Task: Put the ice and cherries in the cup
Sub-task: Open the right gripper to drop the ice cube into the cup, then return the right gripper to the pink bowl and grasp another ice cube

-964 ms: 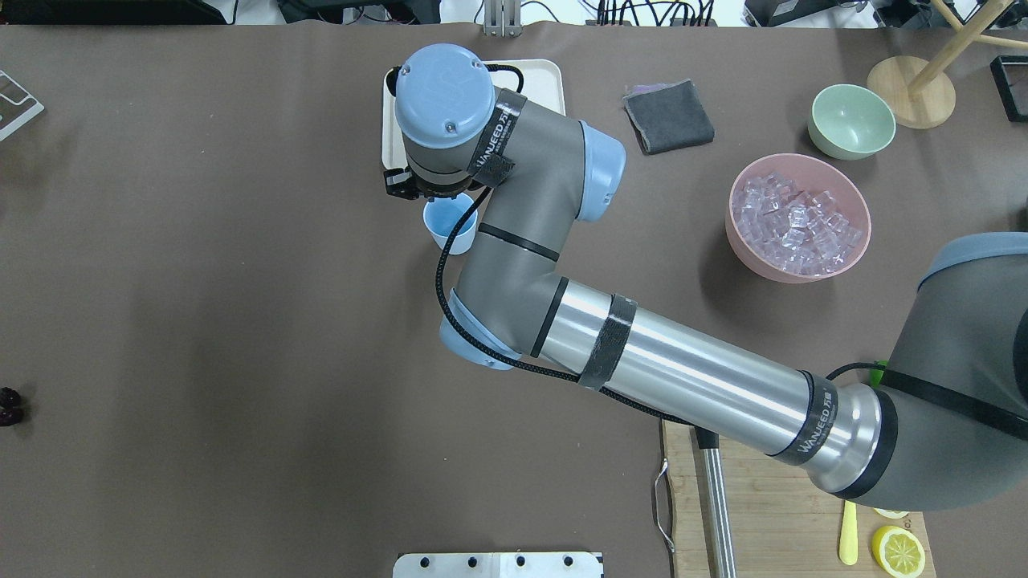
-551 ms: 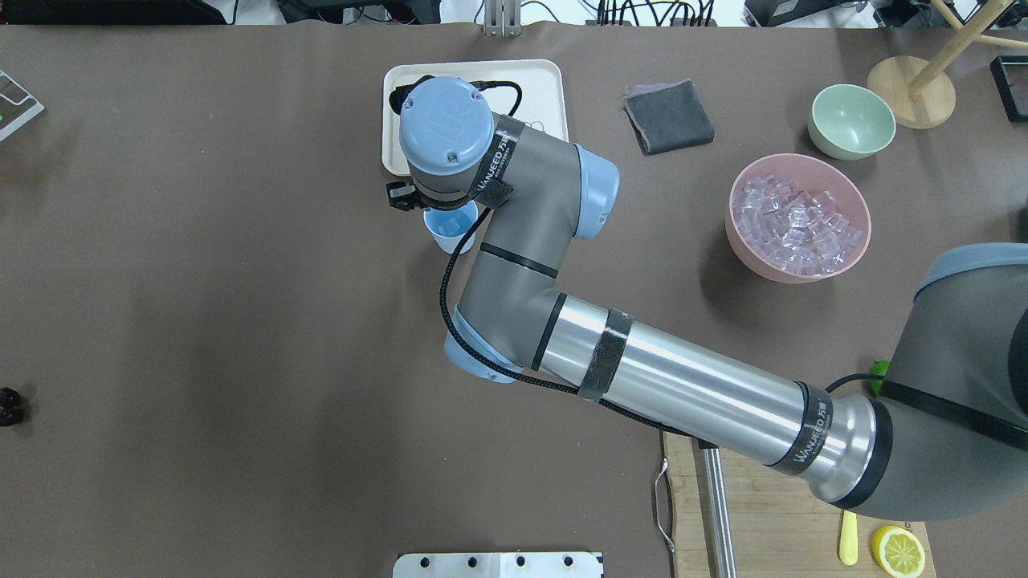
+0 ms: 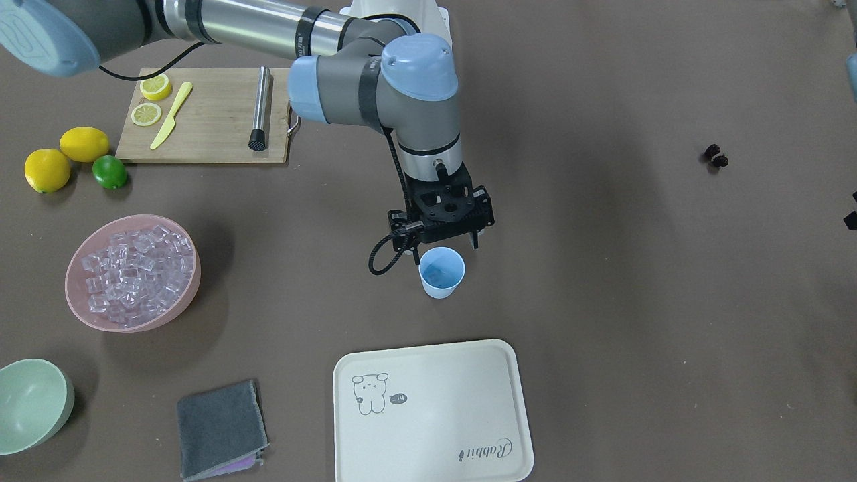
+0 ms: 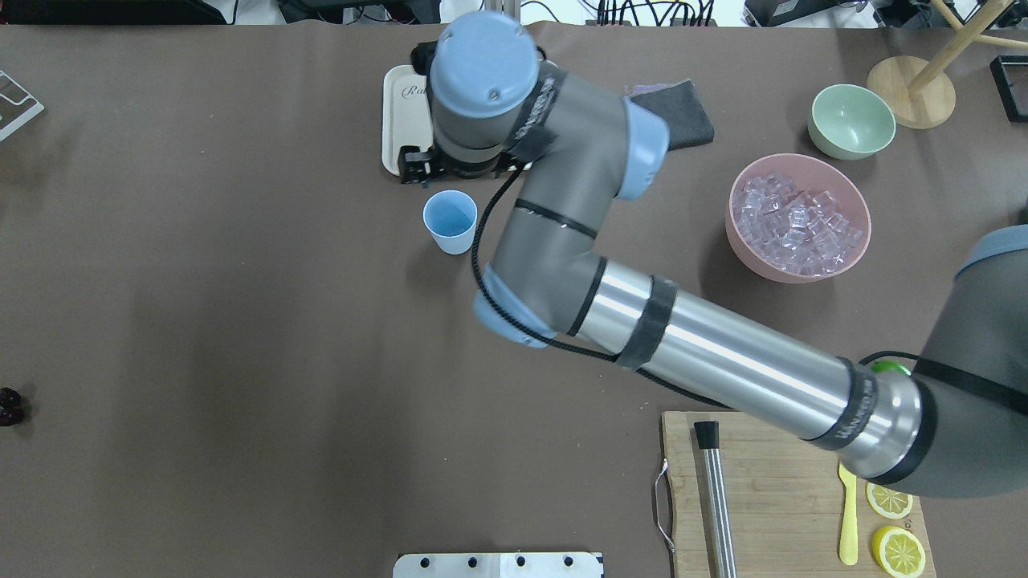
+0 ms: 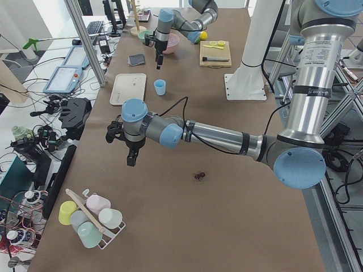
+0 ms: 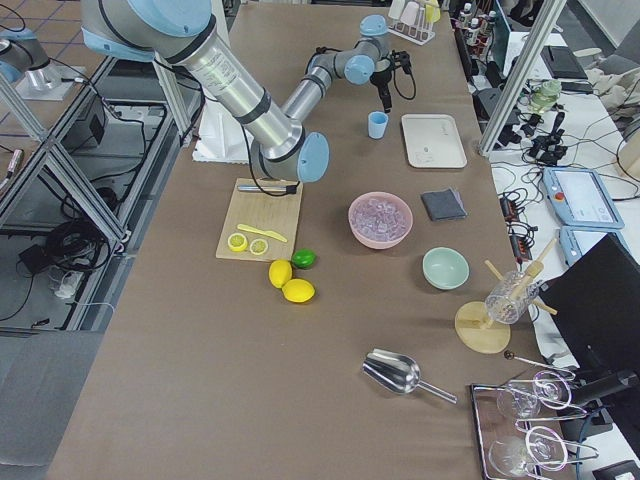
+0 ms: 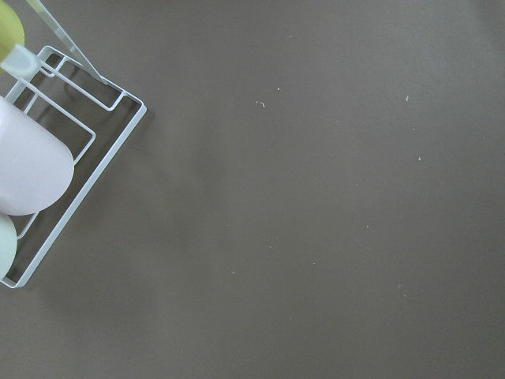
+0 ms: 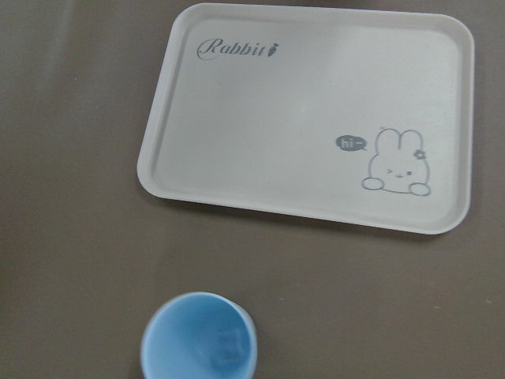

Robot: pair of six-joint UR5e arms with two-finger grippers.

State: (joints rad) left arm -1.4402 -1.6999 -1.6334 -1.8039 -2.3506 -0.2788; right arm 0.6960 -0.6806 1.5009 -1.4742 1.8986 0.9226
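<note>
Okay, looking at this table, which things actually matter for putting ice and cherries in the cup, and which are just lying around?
For the job: cup, ice in the pink bowl, cherries.

Just lying about: tray, grey cloth, green bowl, cutting board, lemons, lime.

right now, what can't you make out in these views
- Exterior left view: the left gripper is dark and side-on; open or shut cannot be told.
- Overhead view: the cherries are cut by the left edge; tiny elsewhere, stems unclear.
- Right wrist view: the ice in the cup is a faint glassy shape; count unclear.
- Overhead view: the tray is mostly hidden by the right arm.
</note>
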